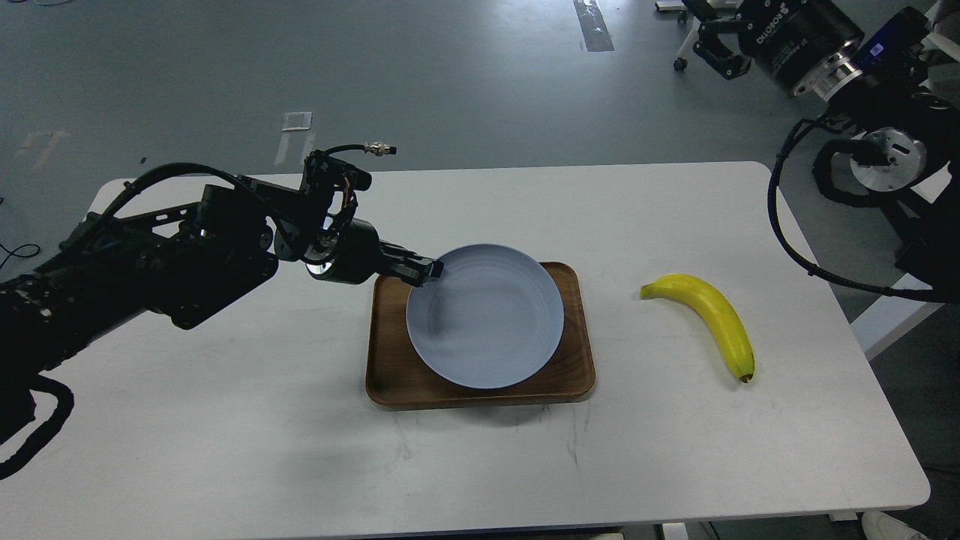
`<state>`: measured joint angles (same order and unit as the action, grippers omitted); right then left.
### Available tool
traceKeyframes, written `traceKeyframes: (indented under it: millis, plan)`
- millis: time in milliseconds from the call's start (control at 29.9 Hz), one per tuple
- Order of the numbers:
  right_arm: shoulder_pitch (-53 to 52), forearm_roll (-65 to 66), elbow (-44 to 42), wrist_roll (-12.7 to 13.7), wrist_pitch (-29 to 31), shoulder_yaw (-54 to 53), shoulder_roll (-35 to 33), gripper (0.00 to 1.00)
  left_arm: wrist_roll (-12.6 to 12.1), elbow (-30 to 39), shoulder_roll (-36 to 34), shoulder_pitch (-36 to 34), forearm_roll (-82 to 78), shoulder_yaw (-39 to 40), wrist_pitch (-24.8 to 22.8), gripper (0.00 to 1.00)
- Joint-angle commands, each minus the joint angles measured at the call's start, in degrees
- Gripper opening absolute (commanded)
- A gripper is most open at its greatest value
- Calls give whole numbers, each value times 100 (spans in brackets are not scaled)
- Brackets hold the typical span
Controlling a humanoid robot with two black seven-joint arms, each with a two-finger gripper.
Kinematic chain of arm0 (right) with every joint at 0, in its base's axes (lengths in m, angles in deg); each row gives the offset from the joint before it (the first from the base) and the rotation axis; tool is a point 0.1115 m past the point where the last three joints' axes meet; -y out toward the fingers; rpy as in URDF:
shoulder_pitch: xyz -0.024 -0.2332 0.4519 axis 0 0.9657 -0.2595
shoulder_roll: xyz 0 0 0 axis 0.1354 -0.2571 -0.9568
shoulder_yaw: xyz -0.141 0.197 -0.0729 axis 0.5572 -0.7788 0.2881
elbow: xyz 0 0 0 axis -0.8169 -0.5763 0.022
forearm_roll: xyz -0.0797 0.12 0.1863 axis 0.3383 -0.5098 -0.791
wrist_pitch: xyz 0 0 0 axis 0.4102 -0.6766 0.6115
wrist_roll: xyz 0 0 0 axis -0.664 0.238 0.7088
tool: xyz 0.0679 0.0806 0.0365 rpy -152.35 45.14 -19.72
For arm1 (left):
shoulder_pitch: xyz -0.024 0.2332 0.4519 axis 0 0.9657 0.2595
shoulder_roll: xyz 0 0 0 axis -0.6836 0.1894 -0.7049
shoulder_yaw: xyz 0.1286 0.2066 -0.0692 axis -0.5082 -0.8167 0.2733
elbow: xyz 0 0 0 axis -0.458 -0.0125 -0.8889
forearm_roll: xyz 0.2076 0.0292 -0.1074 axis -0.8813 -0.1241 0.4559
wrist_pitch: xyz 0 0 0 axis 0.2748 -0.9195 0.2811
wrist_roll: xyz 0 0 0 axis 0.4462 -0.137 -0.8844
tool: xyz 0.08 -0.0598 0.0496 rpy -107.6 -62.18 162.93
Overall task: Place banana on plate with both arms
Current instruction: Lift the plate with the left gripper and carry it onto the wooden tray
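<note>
The pale blue-grey plate (485,315) hangs over the brown wooden tray (386,379), covering most of it. I cannot tell whether it touches the tray. My left gripper (424,271) is shut on the plate's left rim, with the arm reaching in from the left. The yellow banana (705,319) lies on the white table (225,435), right of the tray, stem to the left and dark tip toward me. My right gripper (709,30) is raised high at the top right, far above and behind the banana. It is open, empty and partly cut off by the frame edge.
The right arm's joints and black cables (787,217) hang beside the table's right edge. A wheeled chair base (681,64) stands on the grey floor behind the table.
</note>
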<state>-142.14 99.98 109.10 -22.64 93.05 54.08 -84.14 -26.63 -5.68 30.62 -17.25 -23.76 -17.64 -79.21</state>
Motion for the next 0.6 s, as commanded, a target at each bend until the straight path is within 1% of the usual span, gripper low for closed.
traceKeyframes:
  millis: [0,100,301,402,569]
  plan:
    - [34,0,3,0,0,0,-3,100,0,-459,390,-20,20,-110,0,0]
    - [51,0,3,0,0,0,-21,100,0,-907,690,-20,38,-110,0,0]
    - [113,0,11,0,0,0,-73,100,0,-1216,849,24,64,-119,0,0]
    - [139,0,11,-9,0,0,-73,100,0,-1550,1024,24,90,-119,0,0]
    - [183,0,20,-9,0,0,-73,100,0,-1647,1060,59,90,-119,0,0]
